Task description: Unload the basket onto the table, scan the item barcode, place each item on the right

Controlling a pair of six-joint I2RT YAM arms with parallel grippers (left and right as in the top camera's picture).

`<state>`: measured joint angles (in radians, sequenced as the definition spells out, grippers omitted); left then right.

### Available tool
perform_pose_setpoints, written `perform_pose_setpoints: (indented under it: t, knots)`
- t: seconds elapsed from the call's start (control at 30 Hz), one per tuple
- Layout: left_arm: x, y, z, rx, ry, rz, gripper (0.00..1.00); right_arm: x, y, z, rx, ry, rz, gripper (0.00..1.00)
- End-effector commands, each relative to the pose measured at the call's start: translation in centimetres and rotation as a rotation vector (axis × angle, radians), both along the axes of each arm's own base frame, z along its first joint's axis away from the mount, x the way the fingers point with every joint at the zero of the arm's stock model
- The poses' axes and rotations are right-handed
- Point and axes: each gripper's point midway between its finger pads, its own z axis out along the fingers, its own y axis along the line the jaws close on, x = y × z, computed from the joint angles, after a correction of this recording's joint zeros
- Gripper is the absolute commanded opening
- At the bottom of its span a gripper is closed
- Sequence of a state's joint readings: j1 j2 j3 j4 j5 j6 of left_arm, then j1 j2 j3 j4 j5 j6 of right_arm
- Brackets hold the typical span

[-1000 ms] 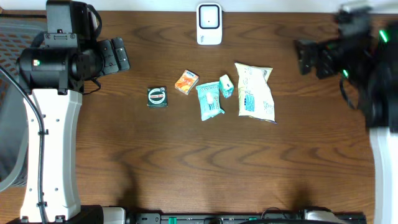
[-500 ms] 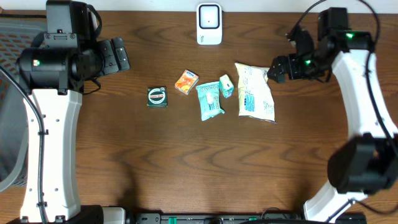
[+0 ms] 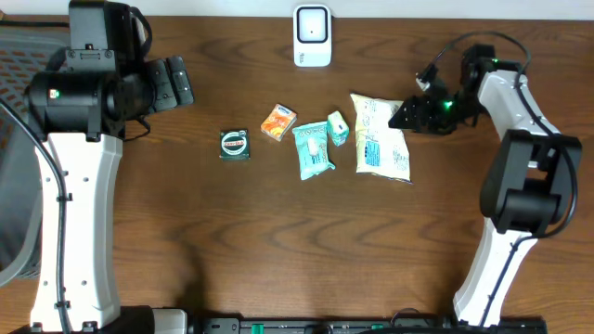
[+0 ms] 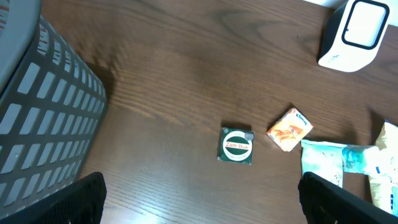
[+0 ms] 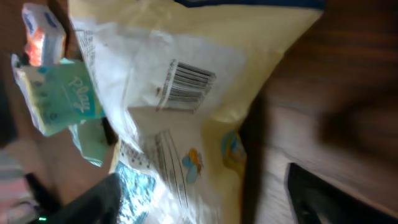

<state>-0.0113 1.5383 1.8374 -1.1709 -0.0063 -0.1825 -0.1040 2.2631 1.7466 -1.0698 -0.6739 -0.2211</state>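
Observation:
A yellow-and-white snack bag (image 3: 381, 136) lies right of centre on the wooden table, its black barcode (image 5: 186, 84) facing up in the right wrist view. My right gripper (image 3: 406, 113) is low over the bag's top right corner, open, with the bag's edge (image 5: 236, 149) between its spread fingers (image 5: 329, 199). The white scanner (image 3: 313, 35) stands at the table's back edge. My left gripper (image 3: 173, 83) hovers open at the far left, holding nothing, its fingertips (image 4: 62, 199) wide apart above bare wood.
In a row left of the bag lie a small teal box (image 3: 338, 128), a teal tissue pack (image 3: 313, 149), an orange packet (image 3: 278, 122) and a green tin (image 3: 235, 144). A grey mesh basket (image 4: 37, 124) stands on the table's left side.
My right arm has swung in from the right edge down onto the bag's top right corner, and its jaws have narrowed somewhat. The left arm and the items have not moved.

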Motion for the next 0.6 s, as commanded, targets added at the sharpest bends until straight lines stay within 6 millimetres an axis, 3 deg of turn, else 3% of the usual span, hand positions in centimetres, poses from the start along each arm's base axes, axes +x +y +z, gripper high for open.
perform_pose_setpoints:
  t: [0.0,0.13,0.17,0.4,0.57]
  knots:
    - [0.0,0.1,-0.2,0.006,0.009,0.000,0.98,-0.1,1.9,-1.4,0.085,0.028,0.034,0.54]
    - [0.0,0.1,-0.2,0.006,0.009,0.000,0.98,-0.5,2.4,-2.5,0.087,0.056,0.045,0.22]
    - [0.0,0.1,-0.2,0.006,0.009,0.000,0.98,-0.5,2.4,-2.5,0.087,0.056,0.044,0.02]
    - [0.0,0.1,-0.2,0.006,0.009,0.000,0.98,0.1,2.1,-0.9,0.078,0.011,0.041,0.01]
    - [0.0,0.1,-0.2,0.006,0.009,0.000,0.98,1.0,-0.9,3.2,-0.141,-0.079,-0.024,0.01]
